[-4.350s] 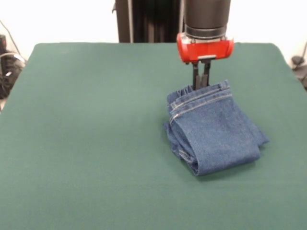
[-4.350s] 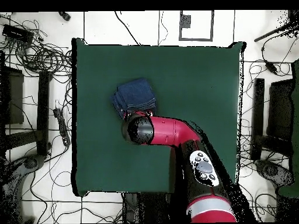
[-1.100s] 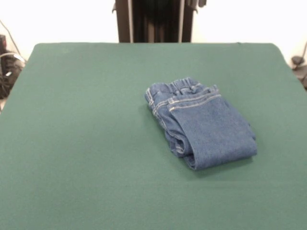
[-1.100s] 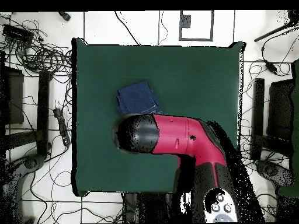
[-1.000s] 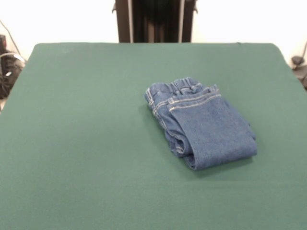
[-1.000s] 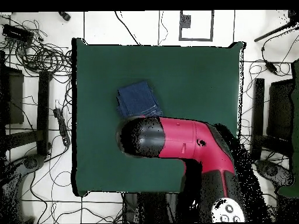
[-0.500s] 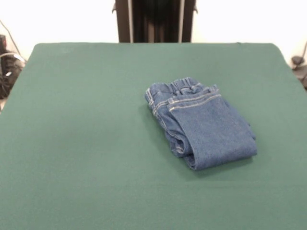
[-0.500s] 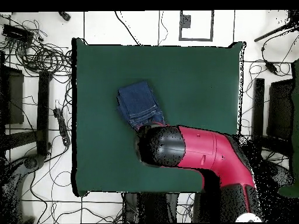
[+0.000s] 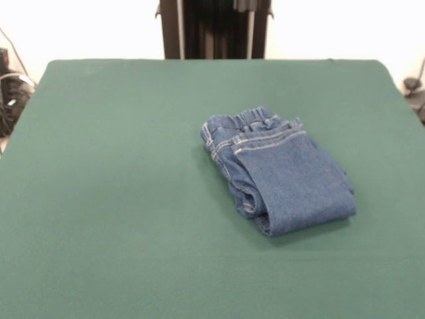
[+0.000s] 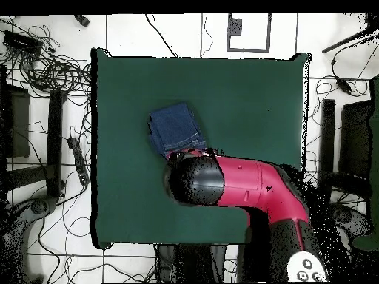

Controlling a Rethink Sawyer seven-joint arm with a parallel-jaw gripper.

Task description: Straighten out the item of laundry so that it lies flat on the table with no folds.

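The item of laundry [image 9: 279,176] is a small pair of blue denim jeans. It lies folded over itself in a thick bundle, right of the middle of the green table [image 9: 119,166]. Its gathered waistband is at the far side and a folded edge at the near side. From overhead the jeans [image 10: 176,129] sit left of the table's [image 10: 244,96] centre. The red arm's black rounded end [image 10: 194,180] hovers just below them in that view, overlapping their lower edge. My gripper is hidden under that end. The front view shows only its fingertips, at the top edge.
Tangled cables [image 10: 44,66] and dark stands [image 10: 55,140] crowd the floor left of the table, with more stands [image 10: 326,148] on the right. The red arm [image 10: 259,188] crosses the table's lower right part in the overhead view.
The gripper that stood at the waistband has lifted to the top edge of the front view, and the jeans now lie a little further left. In the last half second the arm's end shifted slightly left in the overhead view.
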